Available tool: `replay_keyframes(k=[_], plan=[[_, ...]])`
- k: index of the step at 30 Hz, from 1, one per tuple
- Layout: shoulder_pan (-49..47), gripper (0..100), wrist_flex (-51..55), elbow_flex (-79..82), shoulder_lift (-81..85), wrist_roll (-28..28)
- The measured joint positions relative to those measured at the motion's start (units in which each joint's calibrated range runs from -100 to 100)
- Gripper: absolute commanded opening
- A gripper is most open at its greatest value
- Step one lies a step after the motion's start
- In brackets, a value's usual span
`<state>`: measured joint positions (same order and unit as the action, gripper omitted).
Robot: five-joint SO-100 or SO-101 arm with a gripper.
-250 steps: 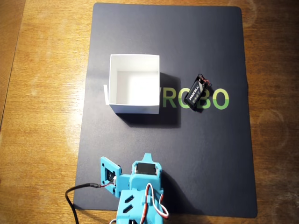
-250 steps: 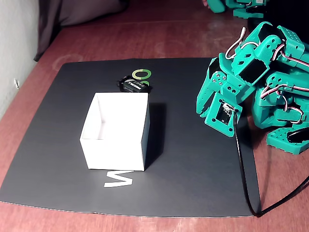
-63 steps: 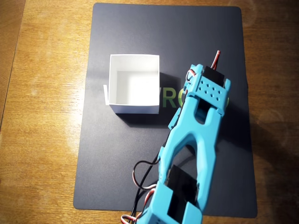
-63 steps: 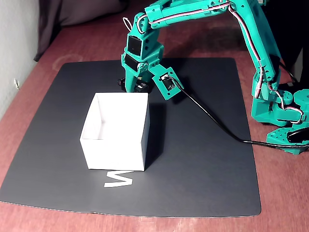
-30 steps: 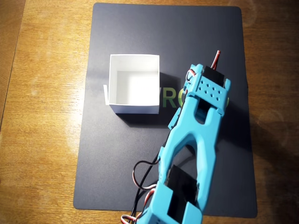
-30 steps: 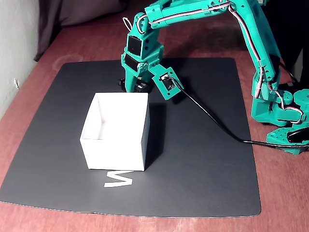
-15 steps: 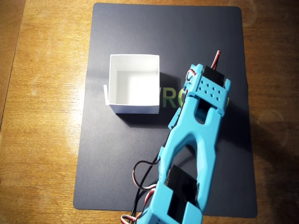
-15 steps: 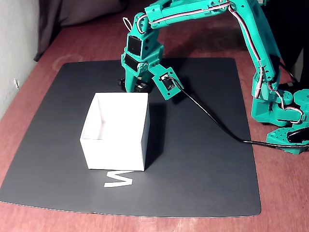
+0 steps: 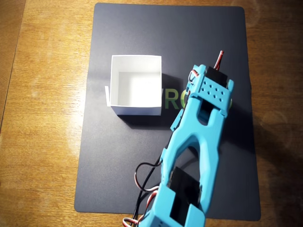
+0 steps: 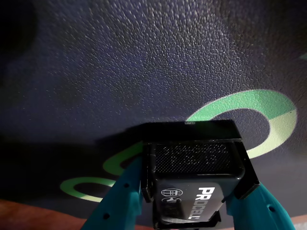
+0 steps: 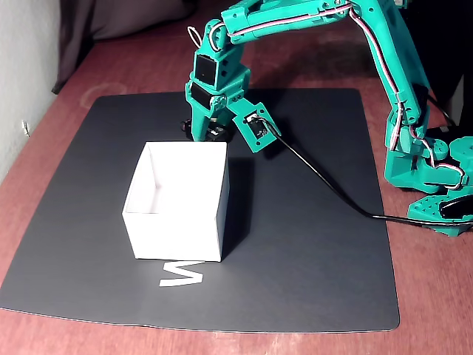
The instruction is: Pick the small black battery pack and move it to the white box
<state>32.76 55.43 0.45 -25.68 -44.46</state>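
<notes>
Gripper (image 10: pixel 192 203) clenching boxy black battery pack (image 10: pixel 194 184).
Teal plastic fingers (image 10: pixel 117 203) are pressing its smooth sides over pebbled dark mat (image 10: pixel 120 72).

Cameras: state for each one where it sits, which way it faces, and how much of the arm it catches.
Overhead view: sits above the table, looks straight down on the black mat and the open white box; shows the teal arm from above.
Wrist view: rides on the arm, looks close at the mat; shows the tool with both fingers against the black battery pack.
Fixed view: stands off the table, looks obliquely across the mat; shows most of the arm, with the elbow and base cut off by the frame.
Shared: overhead and fixed views both show the white box.
</notes>
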Motion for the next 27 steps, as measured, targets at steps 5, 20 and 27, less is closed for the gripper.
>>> replay_keyframes(k=[5,20,27], plan=[[-0.49,1,0.26,0.09,0.34,1.05],[-5.07,1,3.75,0.27,6.69,2.42],[-9.52,1,3.75,0.27,13.9,2.84]])
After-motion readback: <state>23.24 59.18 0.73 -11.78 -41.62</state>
